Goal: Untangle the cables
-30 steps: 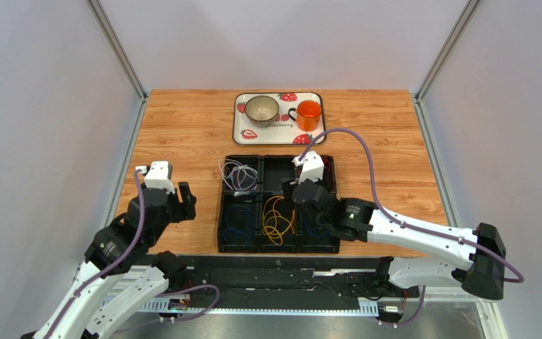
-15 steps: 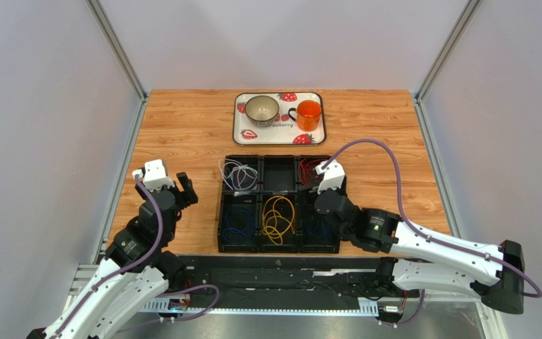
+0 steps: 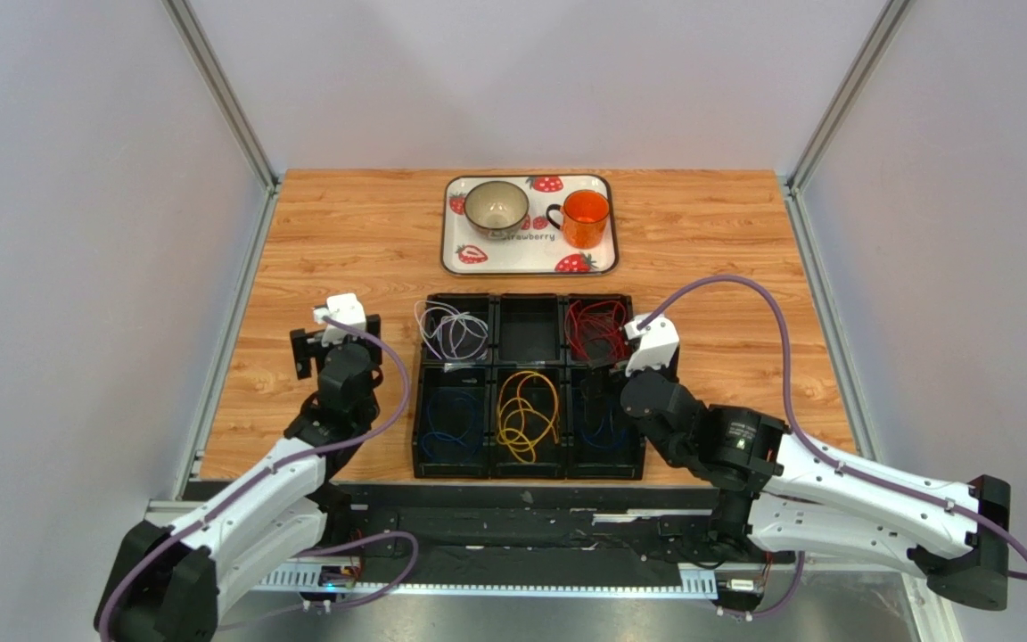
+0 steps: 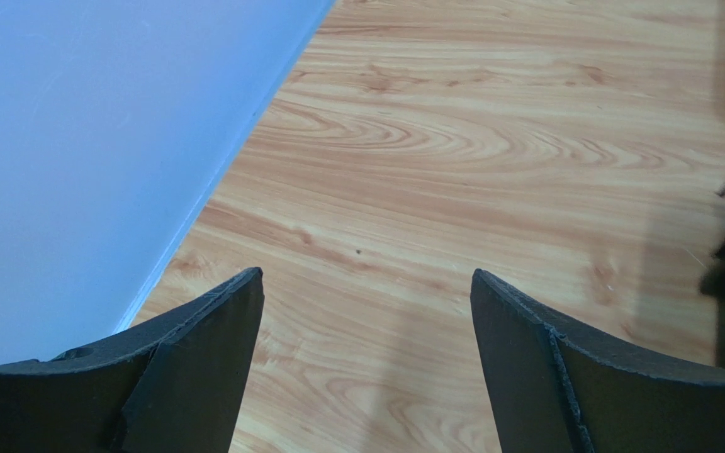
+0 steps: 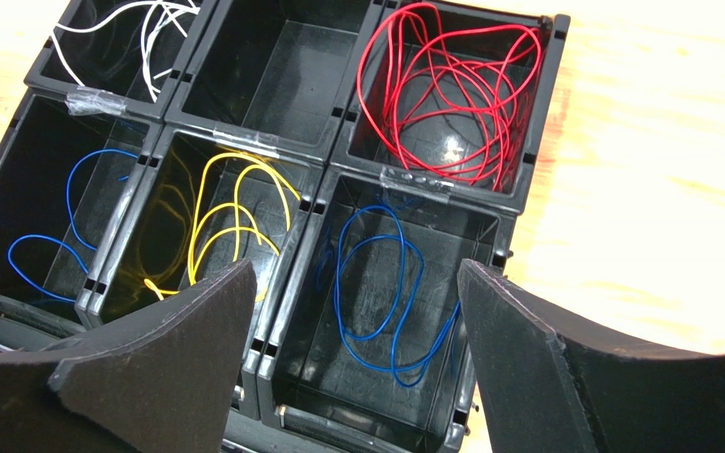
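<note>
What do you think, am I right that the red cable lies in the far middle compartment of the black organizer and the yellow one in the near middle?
Not quite: the red cable lies in the far right compartment of the black organizer, as the top external view shows; the far middle one is empty. The yellow cable is in the near middle.
</note>
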Robot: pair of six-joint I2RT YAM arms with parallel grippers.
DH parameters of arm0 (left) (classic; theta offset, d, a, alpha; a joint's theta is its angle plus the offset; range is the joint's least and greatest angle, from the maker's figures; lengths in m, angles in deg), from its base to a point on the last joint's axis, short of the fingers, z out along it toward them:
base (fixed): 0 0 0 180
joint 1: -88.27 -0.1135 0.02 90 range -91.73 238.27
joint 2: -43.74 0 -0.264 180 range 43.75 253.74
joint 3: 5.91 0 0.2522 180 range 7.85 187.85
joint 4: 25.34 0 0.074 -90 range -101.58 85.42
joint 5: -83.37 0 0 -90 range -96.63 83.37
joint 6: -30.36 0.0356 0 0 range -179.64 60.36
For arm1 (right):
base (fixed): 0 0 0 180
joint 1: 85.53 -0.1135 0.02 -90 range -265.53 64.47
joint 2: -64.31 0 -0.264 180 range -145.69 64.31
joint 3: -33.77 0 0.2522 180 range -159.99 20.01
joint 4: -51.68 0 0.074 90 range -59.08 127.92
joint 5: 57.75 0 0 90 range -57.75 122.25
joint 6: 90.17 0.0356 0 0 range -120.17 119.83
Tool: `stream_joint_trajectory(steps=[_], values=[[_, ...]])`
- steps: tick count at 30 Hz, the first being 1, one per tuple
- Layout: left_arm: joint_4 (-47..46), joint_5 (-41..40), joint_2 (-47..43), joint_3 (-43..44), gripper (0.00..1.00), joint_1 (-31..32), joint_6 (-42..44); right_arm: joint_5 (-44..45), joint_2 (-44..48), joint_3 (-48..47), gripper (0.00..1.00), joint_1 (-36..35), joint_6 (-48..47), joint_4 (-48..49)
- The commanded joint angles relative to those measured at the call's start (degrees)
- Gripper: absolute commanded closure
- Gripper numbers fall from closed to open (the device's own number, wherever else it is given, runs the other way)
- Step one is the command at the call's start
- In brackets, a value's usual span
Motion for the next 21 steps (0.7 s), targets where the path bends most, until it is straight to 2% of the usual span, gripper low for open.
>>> stream_joint_trajectory(steps=[1,3,9,12,15,18,19,20,21], values=[[-16.41,6.6,5.96,-0.7,0.12,-6.49,2.16,0.79,1.57,0.78,0.17,0.25,2.04,-0.77],[-23.49,11.17,8.08,-2.8,0.12,-9.22,2.51,0.62,1.48,0.52,0.17,0.25,2.12,-1.21],[-31.62,18.21,13.88,-2.47,0.12,-13.61,6.56,1.58,1.13,0.17,0.17,0.34,0.81,-1.82],[-31.81,22.43,17.05,-0.54,0.13,-15.99,6.64,2.19,0.69,-0.09,0.17,0.43,0.46,-2.0],[-26.2,25.24,19.51,3.24,0.16,-17.92,4.8,2.55,0.08,-0.71,0.17,0.52,0.45,-2.61],[-26.0,27.44,20.22,3.52,0.16,-18.36,4.45,2.64,-0.45,-1.06,0.17,0.69,0.02,-2.61],[-27.4,30.06,20.05,2.99,0.15,-18.45,4.27,2.72,-0.63,-1.06,0.17,0.69,0.02,-2.61],[-35.07,33.3,20.39,1.51,0.09,-19.06,3.49,3.33,-0.89,-1.06,0.17,0.78,-0.16,-2.61],[-39.84,36.12,21.88,-2.16,0.09,-19.42,4.44,3.78,-0.98,-1.06,0.17,0.87,-0.42,-2.7]])
